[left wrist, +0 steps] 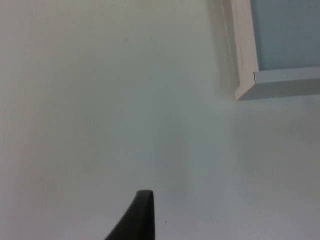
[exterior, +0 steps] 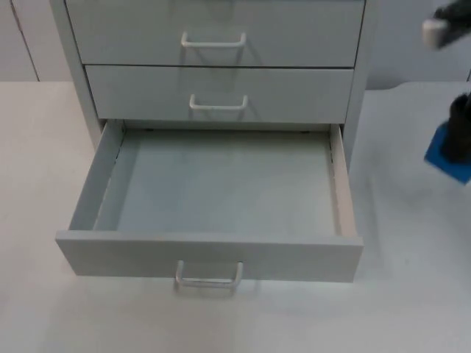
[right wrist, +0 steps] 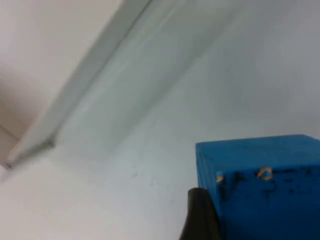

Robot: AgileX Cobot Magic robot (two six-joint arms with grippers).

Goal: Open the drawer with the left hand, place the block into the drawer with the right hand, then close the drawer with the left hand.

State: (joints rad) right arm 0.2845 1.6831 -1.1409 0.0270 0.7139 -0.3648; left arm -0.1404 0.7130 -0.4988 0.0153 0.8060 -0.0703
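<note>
The grey cabinet's bottom drawer (exterior: 210,254) stands pulled out, with nothing inside; its handle (exterior: 208,276) faces the table's front. A blue block (exterior: 444,158) is at the far right of the table, beyond the cabinet's right side, with my right gripper (exterior: 461,132) shut on it. In the right wrist view the blue block (right wrist: 260,185) sits against a black fingertip (right wrist: 202,217). My left gripper (left wrist: 141,217) hangs over bare table to the left of the drawer, near its front corner (left wrist: 246,85), and holds nothing.
Two closed drawers (exterior: 217,92) with white handles sit above the open one. The cabinet's side (right wrist: 150,45) rises close beside the right gripper. White table (exterior: 412,309) lies in front of and on both sides of the cabinet.
</note>
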